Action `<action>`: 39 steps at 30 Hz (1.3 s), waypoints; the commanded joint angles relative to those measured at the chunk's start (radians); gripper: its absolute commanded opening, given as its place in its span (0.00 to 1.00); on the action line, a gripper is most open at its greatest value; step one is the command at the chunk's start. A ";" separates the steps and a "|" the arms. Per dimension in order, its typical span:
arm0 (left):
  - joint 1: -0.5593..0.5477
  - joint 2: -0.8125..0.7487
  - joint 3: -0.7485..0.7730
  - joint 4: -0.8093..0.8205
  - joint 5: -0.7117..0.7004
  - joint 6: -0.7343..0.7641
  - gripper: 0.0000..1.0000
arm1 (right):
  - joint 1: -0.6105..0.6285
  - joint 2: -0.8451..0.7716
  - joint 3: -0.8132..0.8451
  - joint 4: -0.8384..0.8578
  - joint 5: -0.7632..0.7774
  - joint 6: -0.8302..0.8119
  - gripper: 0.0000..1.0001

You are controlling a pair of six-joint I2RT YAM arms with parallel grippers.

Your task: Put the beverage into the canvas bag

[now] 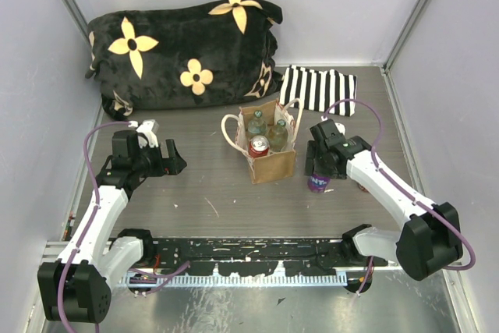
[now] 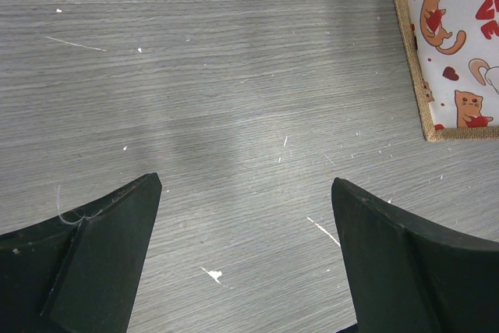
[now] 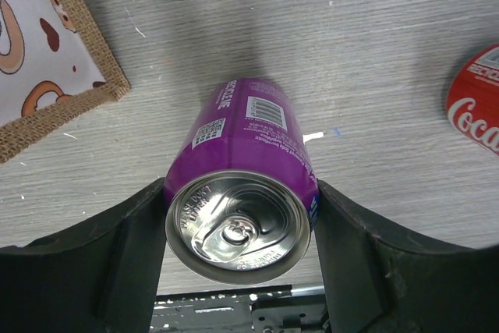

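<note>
grasp step: right gripper (image 3: 242,193) clenched on the upright purple can (image 3: 245,134), just right of the canvas bag (image 1: 273,168). next move likely: lift above bag rim. left gripper (image 2: 245,183) released, empty.

You see: purple can (image 3: 245,138), silver-topped; tan bag (image 1: 273,166) with orange-cat print; cloth (image 1: 320,90) striped black and white; black cushion (image 1: 179,52) with yellow flowers; grey wood-grain bench (image 1: 210,196).

Purple can (image 3: 245,138) upright in right pincer (image 3: 242,208), fingers (image 3: 132,247) touching both sides, silver pull-tab top facing camera. Canvas bag (image 3: 47,118) corner near left. Red Coca-Cola can (image 3: 477,107) at right edge, grey surface (image 3: 312,29).
</note>
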State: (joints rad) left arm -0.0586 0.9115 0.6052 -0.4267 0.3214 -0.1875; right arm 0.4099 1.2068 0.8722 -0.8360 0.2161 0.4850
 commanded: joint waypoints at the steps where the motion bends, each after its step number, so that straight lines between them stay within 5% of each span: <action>1: 0.004 -0.009 -0.006 0.009 0.007 0.005 0.98 | -0.005 -0.038 0.121 -0.012 0.068 -0.005 0.01; 14: 0.004 -0.008 -0.008 0.016 0.011 0.000 0.98 | -0.014 0.050 0.626 -0.088 0.222 -0.101 0.01; 22: 0.005 -0.021 -0.010 0.014 0.005 0.004 0.98 | -0.013 0.138 0.834 0.128 0.036 -0.169 0.01; 26: 0.004 -0.029 -0.012 0.011 0.003 0.006 0.98 | 0.027 0.164 0.858 0.186 -0.060 -0.171 0.01; 39: 0.005 0.004 -0.001 0.009 0.006 0.009 0.98 | 0.266 0.124 0.737 0.164 -0.008 -0.162 0.01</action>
State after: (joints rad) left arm -0.0586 0.9127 0.6052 -0.4267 0.3210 -0.1867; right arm 0.6445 1.3983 1.6341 -0.7681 0.1883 0.3161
